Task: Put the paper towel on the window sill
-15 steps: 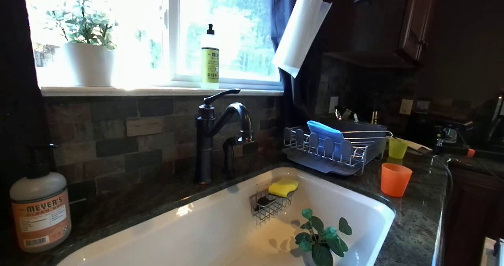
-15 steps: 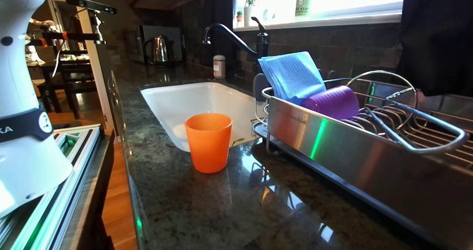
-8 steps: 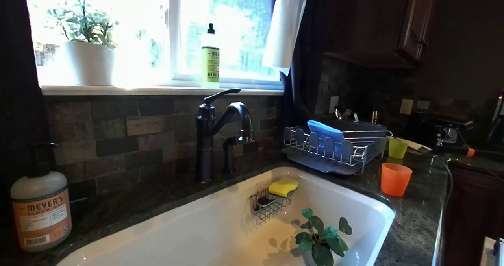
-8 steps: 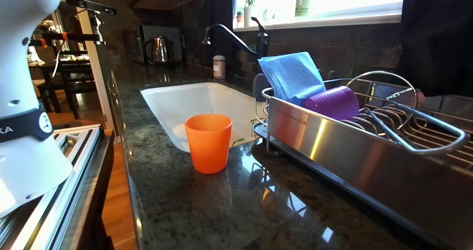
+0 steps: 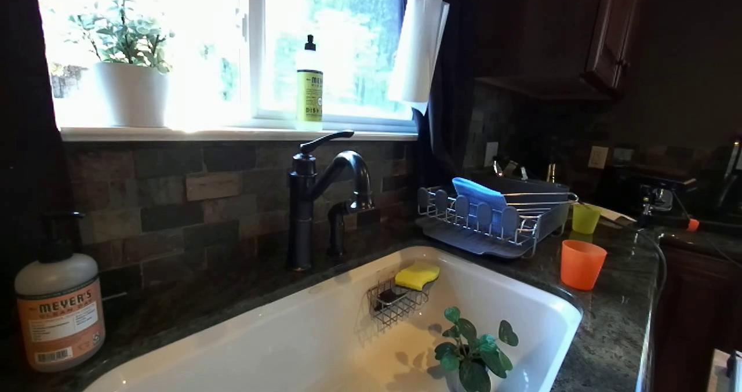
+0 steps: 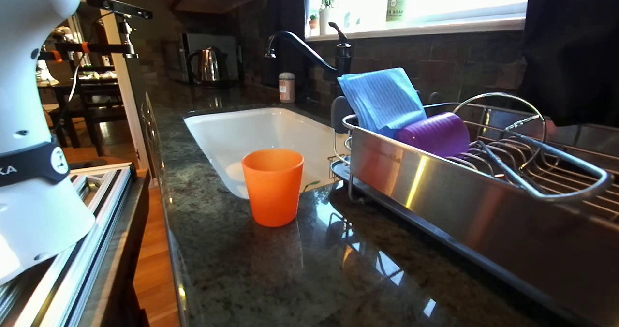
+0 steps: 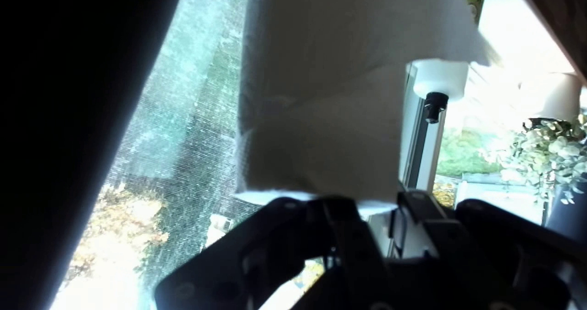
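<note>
Paper towel [image 5: 416, 50]: one white roll, held in the air before the right end of the window [image 5: 348, 44] in an exterior view; tilted, loose sheet along one side, lower end apart from the sill [image 5: 232, 134]; whether it hangs directly over that ledge cannot be told. Gripper [image 7: 377, 205]: black, clamped on the upper end of the roll (the wrist view is too blurred there to tell just what part the jaws pinch). On the sill: one potted plant [image 5: 131, 95], white pot; one green bottle [image 5: 309, 93], upright, black top, nearer the roll. On the dark counter [image 6: 232, 278]: one faucet [image 5: 301, 218], black; one soap bottle [image 5: 61, 314], orange label; one rack [image 6: 483, 211], bearing a blue cloth [image 6: 384, 99] and a purple cylinder [image 6: 435, 134] on its side; one orange cup [image 6: 273, 186], upright, near the rack; one kettle [image 6: 209, 66], metal. In the white sink [image 5: 261, 340]: one leafy plant [image 5: 475, 374]; one yellow sponge [image 5: 417, 275], resting on a wire caddy [image 5: 391, 309] at the wall.
</note>
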Controlling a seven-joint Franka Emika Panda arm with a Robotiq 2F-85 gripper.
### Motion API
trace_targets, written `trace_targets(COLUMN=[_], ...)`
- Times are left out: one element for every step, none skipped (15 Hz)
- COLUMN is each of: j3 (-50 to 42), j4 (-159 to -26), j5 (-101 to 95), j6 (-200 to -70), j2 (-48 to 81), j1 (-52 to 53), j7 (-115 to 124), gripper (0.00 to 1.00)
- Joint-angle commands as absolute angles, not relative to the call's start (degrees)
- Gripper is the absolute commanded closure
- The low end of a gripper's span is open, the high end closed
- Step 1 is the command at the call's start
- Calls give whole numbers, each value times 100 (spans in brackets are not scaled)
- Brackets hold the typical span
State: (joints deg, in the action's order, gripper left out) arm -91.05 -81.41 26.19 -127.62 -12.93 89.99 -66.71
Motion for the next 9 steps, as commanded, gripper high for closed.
trace_targets(j3=[-9627,-9767,-9150,-9300,-9434,-9606,-9776,-9930,-10054], j4=[-8061,-8044,-8117,-8089,-8015,-7909,-7821,-7691,-7573], j5=[2506,2477,1609,1302,940,559,232,-80,-370], j6=[-12857,-12916,-13233,-13333,-13402,-13437,-13485,-13490,-13530], j2=[-1547,-1638,-2222,-2315,-2459,-2587,-2732,-2879,-3047], j1=[9654,9870,9784,10064,10377,10697,11031,11364,11677], j7=[-6379,-6303,-5841,-5695,-5453,-5223,-4950,-4692,-4466], gripper=[95,95,95,95,95,95,95,95,95])
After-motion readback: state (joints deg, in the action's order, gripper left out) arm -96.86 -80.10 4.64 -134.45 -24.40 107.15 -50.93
